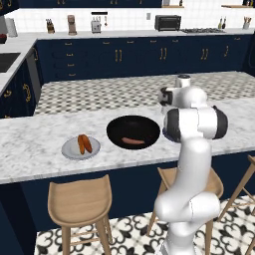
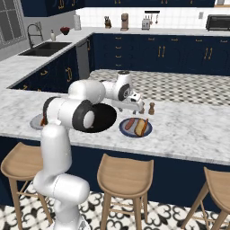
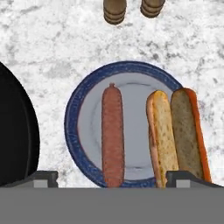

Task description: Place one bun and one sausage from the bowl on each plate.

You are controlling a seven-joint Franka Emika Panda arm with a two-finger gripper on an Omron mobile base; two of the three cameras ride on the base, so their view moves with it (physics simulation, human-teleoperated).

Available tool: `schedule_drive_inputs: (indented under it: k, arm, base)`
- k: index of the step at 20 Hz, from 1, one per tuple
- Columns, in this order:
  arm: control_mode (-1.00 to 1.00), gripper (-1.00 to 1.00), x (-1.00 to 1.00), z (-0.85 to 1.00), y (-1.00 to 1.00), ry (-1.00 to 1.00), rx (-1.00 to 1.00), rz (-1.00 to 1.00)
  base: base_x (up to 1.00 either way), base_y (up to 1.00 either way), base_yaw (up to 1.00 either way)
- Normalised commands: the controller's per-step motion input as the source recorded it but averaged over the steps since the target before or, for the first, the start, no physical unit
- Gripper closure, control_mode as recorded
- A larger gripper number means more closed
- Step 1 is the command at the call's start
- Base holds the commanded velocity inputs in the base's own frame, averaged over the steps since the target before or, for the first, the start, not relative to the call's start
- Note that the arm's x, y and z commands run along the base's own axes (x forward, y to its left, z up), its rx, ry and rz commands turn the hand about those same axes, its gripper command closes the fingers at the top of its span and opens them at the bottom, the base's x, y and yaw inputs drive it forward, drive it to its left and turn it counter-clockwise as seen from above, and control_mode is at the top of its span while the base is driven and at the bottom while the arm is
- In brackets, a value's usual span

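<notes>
The hand [image 3: 112, 180] hangs above the blue-rimmed plate [image 3: 78, 100] with its fingers spread wide and nothing between them; its two dark tips [image 3: 41, 178] sit at the lower edge of the hand view, one toward each lower corner. On that round, flat plate, in the middle of the hand view, lies a smooth reddish-brown sausage [image 3: 113, 135], straight and rounded at both ends. Just beside it, toward the right, lies a split bun [image 3: 177, 135], toasted tan on its cut faces with an orange crust, overhanging the plate's rim. The table [image 3: 52, 43] is white marble with grey veins. Two ribbed wooden shakers [image 3: 115, 11] stand at the top edge. The glossy black bowl [image 1: 133, 130], centre of the left base view, holds one sausage [image 1: 133, 141]. To its left, the light grey plate [image 1: 80, 148] carries only a bun.
</notes>
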Motion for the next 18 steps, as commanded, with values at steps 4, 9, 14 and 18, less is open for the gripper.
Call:
schedule_drive_inputs:
  k: [4,9,14,18]
  arm:
    - [-1.00,-1.00,-0.61,0.94,0.84,0.00,0.00,0.13]
    - [-1.00,-1.00,-0.77,0.60,1.00,-0.01,0.00,0.26]
    - [-1.00,-1.00,-0.71,0.34,0.97,-0.03,0.00,0.38]
    - [-1.00,-1.00,-0.05,-0.05,0.79,0.08,0.01,0.39]
  base:
    - [0.00,0.00,0.00]
    - [0.00,0.00,0.00]
    - [0.00,0.00,0.00]
    - [0.00,0.00,0.00]
